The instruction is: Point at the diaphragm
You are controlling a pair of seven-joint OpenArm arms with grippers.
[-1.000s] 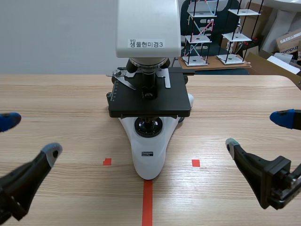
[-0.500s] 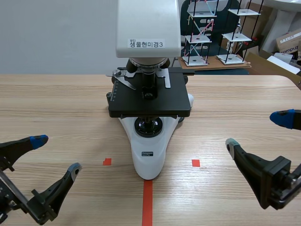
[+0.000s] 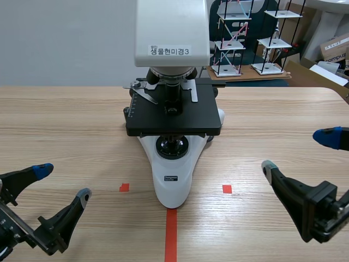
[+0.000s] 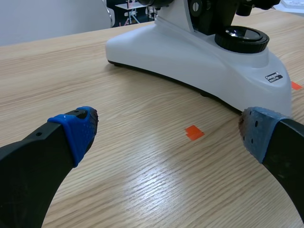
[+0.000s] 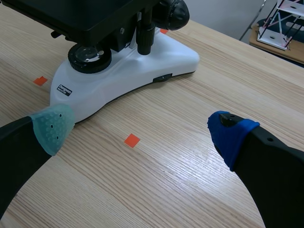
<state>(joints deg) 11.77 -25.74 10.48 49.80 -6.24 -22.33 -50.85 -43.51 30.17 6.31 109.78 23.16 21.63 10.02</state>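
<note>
Filling most of the frame, a pale wooden counter (image 3: 65,120) runs away toward the top of the picture. At its centre stands a white microscope (image 3: 172,185). Its long axis runs from the bottom of the frame toward the top, and the narrow rounded nose of its base points at the bottom edge. Its boxy white head (image 3: 172,33) rises at the upper centre and carries a label.

The left arm enters at the lower left corner, low over the counter and well apart from the microscope. The left gripper (image 3: 63,182) is angled toward the centre, its two fingers spread wide with nothing between them. The right arm enters at the lower right corner, held higher than the left. The right gripper (image 3: 297,152) is likewise spread wide and empty, aimed toward the microscope base without touching it.

A flat black stage (image 3: 173,117) sits level across the middle of the microscope. Below it, a round black lamp lens (image 3: 172,146) faces up from the base. The diaphragm (image 3: 173,138) lies under the stage, just above that lens. Only a dark sliver shows, so which way it faces cannot be told.

A red tape strip (image 3: 170,234) lies at the bottom centre. Small red squares (image 3: 124,188) mark either side of the base.
</note>
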